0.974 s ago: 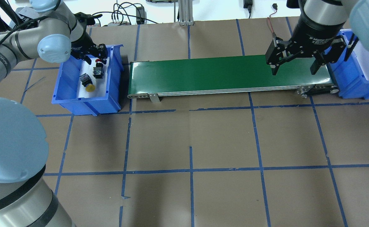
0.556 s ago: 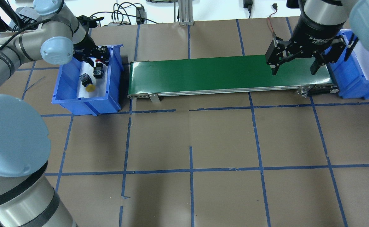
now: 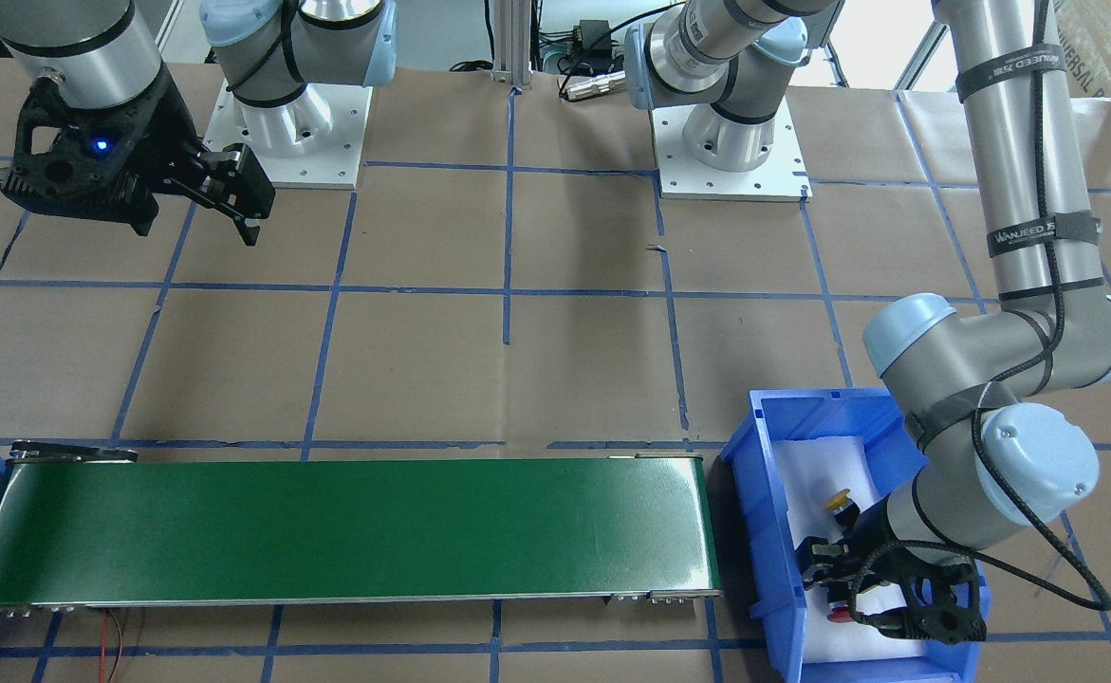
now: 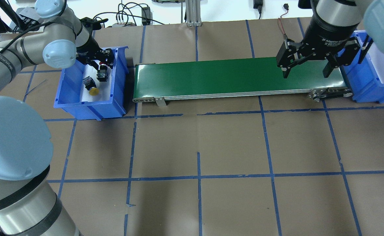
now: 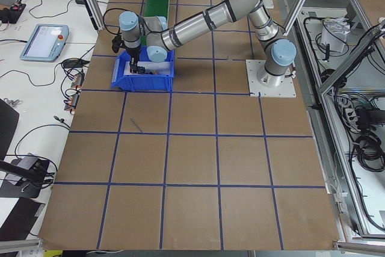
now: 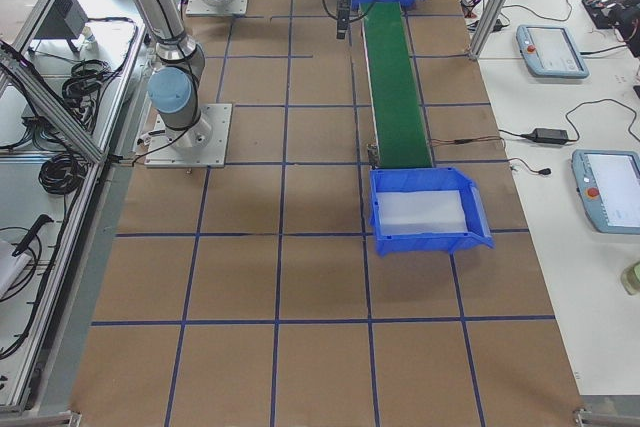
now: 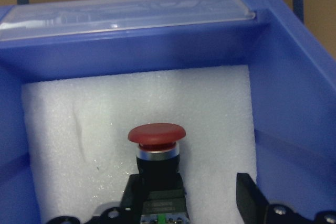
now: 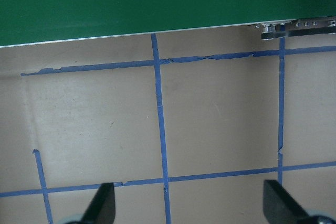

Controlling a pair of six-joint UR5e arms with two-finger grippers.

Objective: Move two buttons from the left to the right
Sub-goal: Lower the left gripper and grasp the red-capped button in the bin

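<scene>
The red button [image 7: 156, 134] lies on its side on white foam in the left blue bin [image 4: 90, 109], its red cap toward the bin's far wall. My left gripper [image 4: 97, 62] is open and low in the bin, its fingers [image 7: 251, 196] on either side of the red button's black barrel with a gap showing. The red button also shows in the overhead view [image 4: 102, 72]. The yellow button [image 4: 91, 88] lies nearer the bin's front, free. In the front view the left gripper [image 3: 825, 569] sits between the yellow cap [image 3: 838, 497] and the red cap [image 3: 838, 616]. My right gripper [image 4: 305, 72] is open and empty.
A green conveyor belt [image 4: 237, 77] runs between the left bin and a second blue bin [image 4: 372, 85] at the right end. The right gripper hovers over the table in front of the belt. The right wrist view shows brown paper with blue tape lines [image 8: 160, 124].
My left gripper has shifted slightly lower and nearer the red button inside the bin. The right arm has not moved.
</scene>
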